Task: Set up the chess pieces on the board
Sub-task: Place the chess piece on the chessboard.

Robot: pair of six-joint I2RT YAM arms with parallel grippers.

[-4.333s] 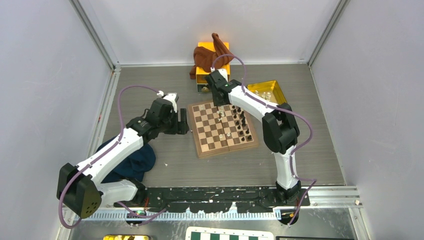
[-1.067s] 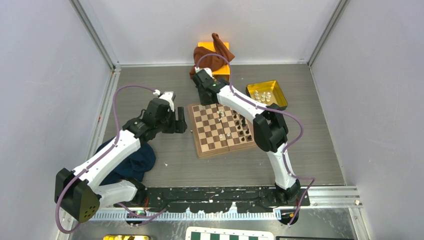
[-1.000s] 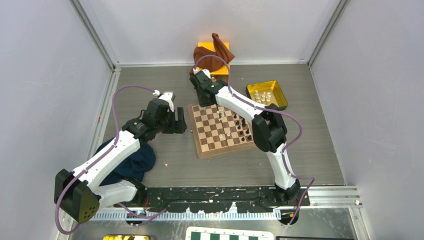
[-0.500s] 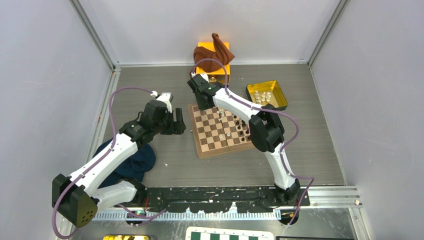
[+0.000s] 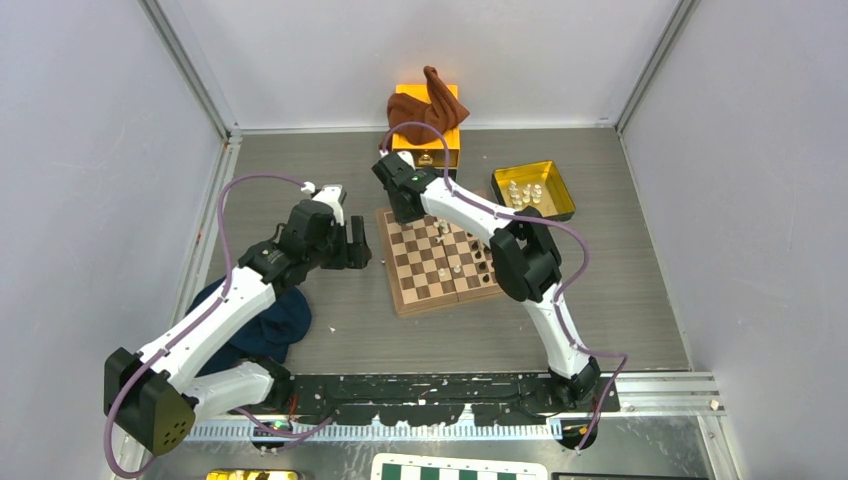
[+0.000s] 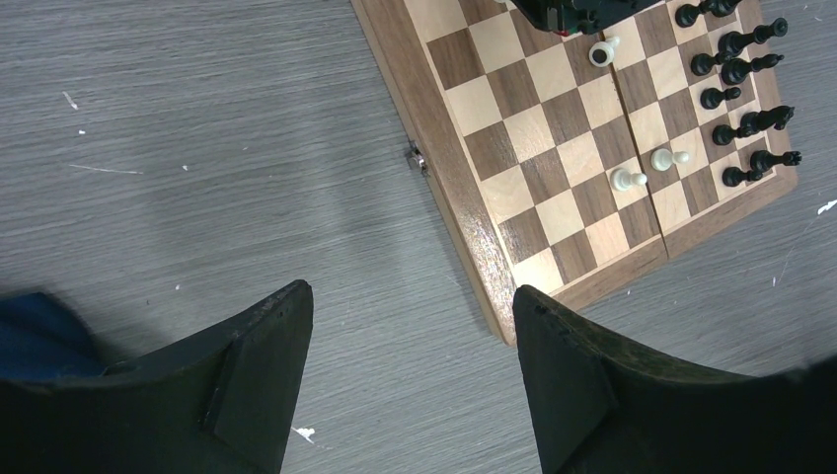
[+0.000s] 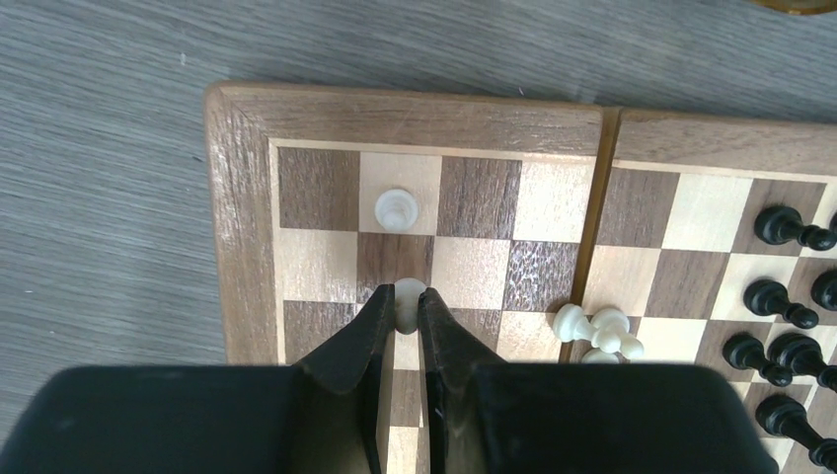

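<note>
The right pincer [image 7: 405, 298] grips a cream piece [image 7: 407, 289] over the board [image 7: 242, 227], beside another cream pawn [image 7: 395, 209]

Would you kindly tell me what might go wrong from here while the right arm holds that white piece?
1. The gripped white piece in the right end effector is close to a standing white piece; opening or retreating might topple that neighbour.
2. The white cluster at the board seam looks crowded, so a low sweep could scatter it.
</note>
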